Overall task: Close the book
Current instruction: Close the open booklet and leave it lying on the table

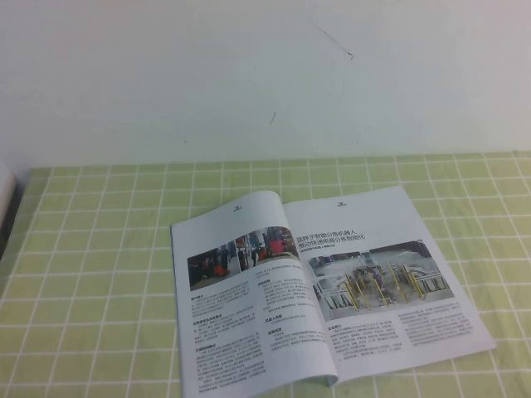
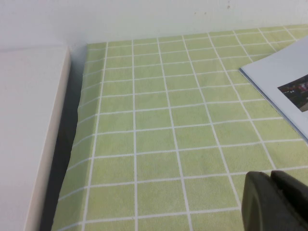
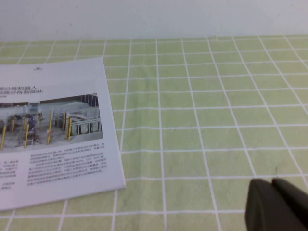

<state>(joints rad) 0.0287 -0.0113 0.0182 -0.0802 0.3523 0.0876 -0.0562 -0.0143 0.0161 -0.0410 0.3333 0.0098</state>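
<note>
Jaws closed L/R — flanking book (image 1: pixel 332 286) edges.

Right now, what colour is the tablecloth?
Light green tablecloth, white grid; best in the high view. The left pincer and right pincer flank the book.

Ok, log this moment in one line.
book open, flat on tablecloth | left gripper shut, left of book | right gripper shut, right of book | book untouched

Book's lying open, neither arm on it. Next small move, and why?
Probably ease the right gripper toward the right page at its outer edge to lift it: the book lies open on the cloth, that gripper hovers beside the page, and the left gripper hovers off the left page, neither touching.
</note>
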